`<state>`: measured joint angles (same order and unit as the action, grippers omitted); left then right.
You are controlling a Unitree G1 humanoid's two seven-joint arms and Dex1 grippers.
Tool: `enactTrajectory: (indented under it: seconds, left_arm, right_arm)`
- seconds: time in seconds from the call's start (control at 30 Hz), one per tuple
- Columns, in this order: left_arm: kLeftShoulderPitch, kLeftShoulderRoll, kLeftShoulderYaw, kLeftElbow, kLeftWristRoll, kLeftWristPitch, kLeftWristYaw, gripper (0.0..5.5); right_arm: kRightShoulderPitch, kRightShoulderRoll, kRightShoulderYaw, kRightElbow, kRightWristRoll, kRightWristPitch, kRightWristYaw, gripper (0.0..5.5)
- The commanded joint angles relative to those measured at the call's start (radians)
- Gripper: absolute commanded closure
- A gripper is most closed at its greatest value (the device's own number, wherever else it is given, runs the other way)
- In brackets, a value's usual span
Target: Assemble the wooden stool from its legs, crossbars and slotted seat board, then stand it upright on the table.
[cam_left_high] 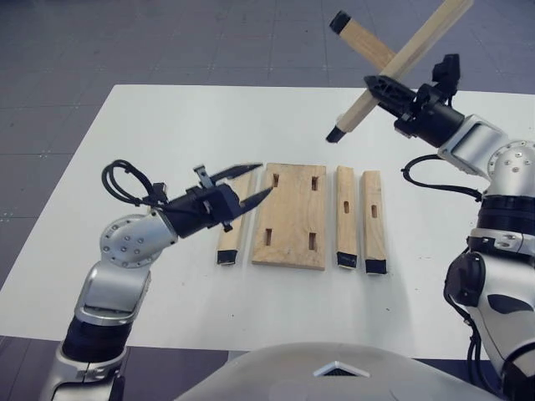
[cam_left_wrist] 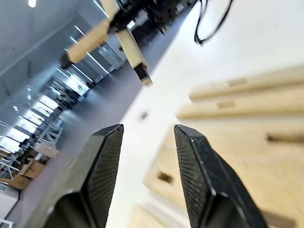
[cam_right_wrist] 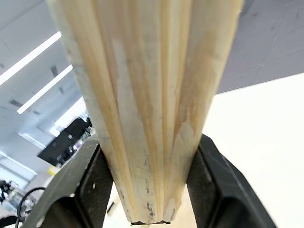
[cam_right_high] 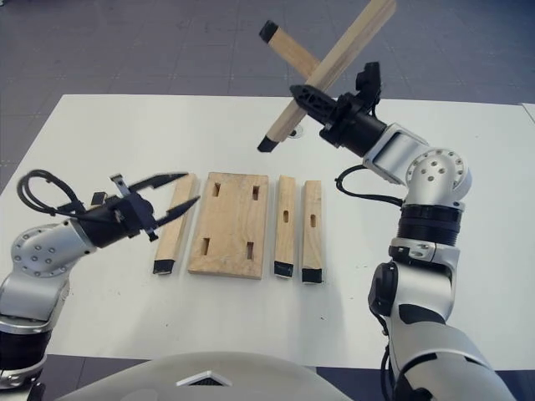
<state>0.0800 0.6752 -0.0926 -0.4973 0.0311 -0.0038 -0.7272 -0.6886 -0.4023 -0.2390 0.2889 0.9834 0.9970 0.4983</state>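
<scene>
Closest in on the head view, the left gripper hung well above the table at 8 o'clock. Its black fingers were part open, tips pointing toward 2 o'clock over the far end of the leftmost pale wooden leg with a black foot cap. That leg lay flat on the white table, long axis 12 to 6, so the part-open fingers sat crosswise to it. Left arm plainly the nearer one, and its gripper pointed level, not down at the leg. Just beside the leg at 3 o'clock lay the flat slotted wooden seat board, then two more capped legs. Up at 1 o'clock the right gripper was clamped on a cross of two joined wooden bars, held well clear of the table.

Left wrist view: both ribbed black fingers stood apart, nothing between them, wood lying below.

Right wrist view: the pads squeezed the pale bar from both sides.
</scene>
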Motion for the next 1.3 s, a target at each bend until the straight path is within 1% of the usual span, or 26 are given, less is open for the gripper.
enactTrajectory:
  seconds: [0.03,0.2,0.57,0.7,0.77,0.83,0.9,1.03,1.3]
  left_arm:
    - [0.092,0.013,-0.087,0.004,0.136,0.056,0.027,3.54]
    - [0.122,0.016,-0.142,0.011,0.212,0.082,0.022,3.54]
    - [0.038,0.048,-0.23,0.08,0.377,0.1,-0.02,3.54]
    - [0.015,0.13,-0.259,0.099,0.414,0.07,-0.108,3.54]
    - [0.008,0.195,-0.261,0.128,0.42,0.021,-0.151,3.54]
    - [-0.022,0.244,-0.253,0.18,0.428,-0.04,-0.161,3.54]
    - [-0.072,0.262,-0.243,0.243,0.435,-0.089,-0.149,3.54]
    - [-0.165,0.222,-0.235,0.33,0.427,-0.136,-0.109,3.54]
    - [-0.187,0.146,-0.242,0.326,0.41,-0.128,-0.098,3.54]
  right_arm:
    - [0.04,0.008,0.054,-0.099,-0.053,-0.016,0.038,3.48]
    - [0.067,0.02,0.05,-0.154,-0.063,-0.004,0.04,3.48]
    - [0.099,0.05,0.042,-0.228,-0.057,0.019,0.024,3.48]
    - [0.109,0.031,0.061,-0.24,-0.092,-0.005,0.043,3.48]
    - [0.105,0.01,0.085,-0.233,-0.144,-0.05,0.073,3.48]
    - [0.109,-0.01,0.127,-0.236,-0.209,-0.104,0.111,3.48]
    - [0.121,-0.018,0.169,-0.24,-0.261,-0.155,0.15,3.48]
    - [0.16,-0.014,0.281,-0.236,-0.367,-0.27,0.249,3.48]
    - [0.141,0.066,0.322,-0.096,-0.463,-0.379,0.286,3.48]
